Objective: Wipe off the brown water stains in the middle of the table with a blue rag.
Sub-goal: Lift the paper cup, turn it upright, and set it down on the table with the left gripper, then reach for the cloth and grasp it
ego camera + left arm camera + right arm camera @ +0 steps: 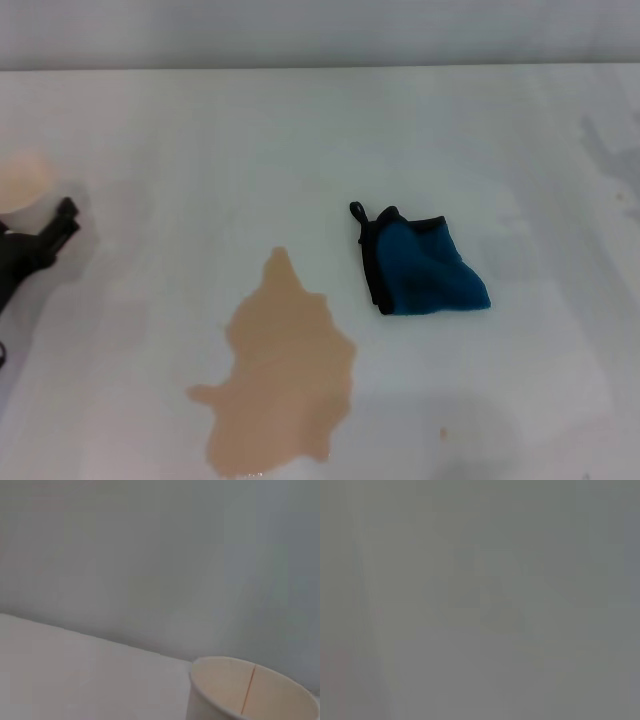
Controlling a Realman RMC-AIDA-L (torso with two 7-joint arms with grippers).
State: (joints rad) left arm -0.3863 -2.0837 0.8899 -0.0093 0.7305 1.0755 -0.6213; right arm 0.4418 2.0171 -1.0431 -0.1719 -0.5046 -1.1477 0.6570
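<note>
Head view: the blue rag (425,268) sits crumpled around the middle of the white counter (300,140), its black loop pointing toward the far edge. The brown water stains (283,375) spread just beside it, closer to the near edge, not touching the cloth. The left claw (55,232) is way over at the counter's left edge, well apart from rag and puddle, next to a cream paper cup (20,180). Can't tell whether that claw is open or closed.

Left wrist view: just the paper cup's (250,692) open rim and bare counter (75,675).

Right wrist view: all grey blur, right claw not visible anywhere.
</note>
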